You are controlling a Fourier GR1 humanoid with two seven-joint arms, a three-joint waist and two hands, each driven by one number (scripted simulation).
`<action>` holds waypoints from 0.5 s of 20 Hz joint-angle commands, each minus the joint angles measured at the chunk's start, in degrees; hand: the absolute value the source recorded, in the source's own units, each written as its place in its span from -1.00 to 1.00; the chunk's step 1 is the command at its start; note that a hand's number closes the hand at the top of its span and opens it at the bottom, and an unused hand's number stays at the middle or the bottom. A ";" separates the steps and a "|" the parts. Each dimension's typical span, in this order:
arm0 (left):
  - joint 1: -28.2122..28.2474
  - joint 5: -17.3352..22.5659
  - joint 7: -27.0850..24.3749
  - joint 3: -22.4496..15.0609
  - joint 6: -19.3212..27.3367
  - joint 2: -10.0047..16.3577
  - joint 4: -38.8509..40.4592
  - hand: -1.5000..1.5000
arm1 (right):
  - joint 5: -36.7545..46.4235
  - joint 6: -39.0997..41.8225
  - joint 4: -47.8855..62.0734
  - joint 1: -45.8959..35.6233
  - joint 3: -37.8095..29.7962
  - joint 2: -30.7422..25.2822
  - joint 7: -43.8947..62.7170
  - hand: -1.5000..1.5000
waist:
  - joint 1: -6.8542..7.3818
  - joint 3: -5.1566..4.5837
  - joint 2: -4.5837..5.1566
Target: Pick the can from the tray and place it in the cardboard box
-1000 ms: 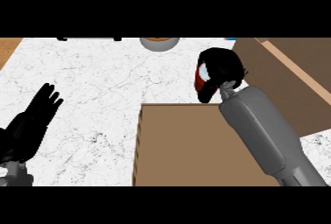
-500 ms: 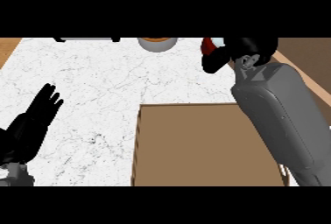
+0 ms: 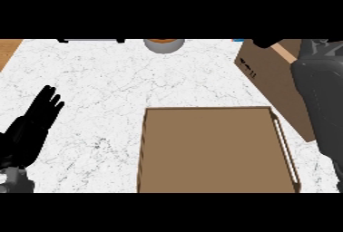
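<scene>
Left hand (image 3: 32, 129) sits at 8 o'clock by the left edge, released, fingers straight and pointing up toward 12, holding nothing. It rests over the white marble counter (image 3: 100, 77), apart from the tray.

The tray (image 3: 146, 149) is brown and flat, at 6 o'clock from the view's centre. Its near edge is cut by the lower border, and a pale rail runs along its 3 o'clock side.

The cardboard box (image 3: 268, 81) stands at 2 o'clock, just beside the tray's far right corner. One brown wall faces the view, with a small dark mark near its upper end.

The right forearm (image 3: 323, 108) is grey and runs up the 3 o'clock edge, overlapping the box's right part. Of the right hand (image 3: 266, 43) only a black sliver shows at 1 o'clock, over the box's top and cut by the upper border. Cannot tell if it is clenched, released or grasping anything.

The can does not show anywhere in this view, so cannot tell where it is.

A grey bowl (image 3: 164, 45) with something orange in it is at 12 o'clock on the counter's far edge, well apart from the tray and box.
</scene>
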 commanded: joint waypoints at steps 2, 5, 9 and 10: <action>0.27 0.31 -2.44 0.66 -1.69 -0.74 2.14 0.00 | 1.19 -1.76 7.10 1.28 -2.58 -4.76 -7.33 1.00 | 0.27 0.00 0.20; 2.52 1.89 -0.41 2.67 -3.46 1.36 -0.54 0.00 | 1.97 -5.37 9.84 3.86 -3.37 -5.05 -10.88 1.00 | 0.50 0.02 0.20; 0.67 -0.23 0.89 0.07 -1.00 -1.37 -1.24 0.00 | 1.83 -11.83 16.14 5.29 -5.94 -7.24 -19.39 1.00 | 0.48 0.03 0.29; -1.01 2.14 1.99 3.64 -3.10 1.74 0.36 0.00 | 0.38 -8.95 12.83 5.62 -6.82 -7.07 -18.42 1.00 | 0.15 0.02 0.12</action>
